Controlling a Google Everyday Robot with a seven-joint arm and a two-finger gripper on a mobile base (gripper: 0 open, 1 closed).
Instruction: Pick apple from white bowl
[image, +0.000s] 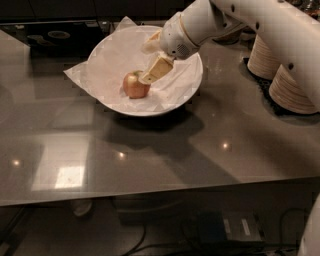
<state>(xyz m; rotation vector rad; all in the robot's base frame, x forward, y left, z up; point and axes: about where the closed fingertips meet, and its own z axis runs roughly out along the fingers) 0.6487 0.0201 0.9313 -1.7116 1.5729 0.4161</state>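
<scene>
1. While the gripper (149, 77) reaches down into the white bowl (150, 112) near the table's (200, 150) far edge, its beige tip sits against the upper right of the apple (133, 86). Partly spread, not closed on the fruit.
2. Apple lies on the paper at the bowl's bottom, slightly toward the table's left edge from bowl centre. It is round and smooth. Judged likely to roll leftward if pressed from one side only, not pinched.
3. Paper lining (80, 75) is crinkled and loose, with one corner hanging over the rim toward the left edge. Risk: the tip snags a fold and lifts paper along with the apple, or instead of it.
4. Bowl is shallow and stands on a glossy tabletop. A sideways shove could slide it toward the left edge or rock its rim.
5. Arm (260, 25) crosses in from the right edge, close above the stacked beige bowls (290, 90) by the far right corner. A wide swing on the lift could clip them.
</scene>
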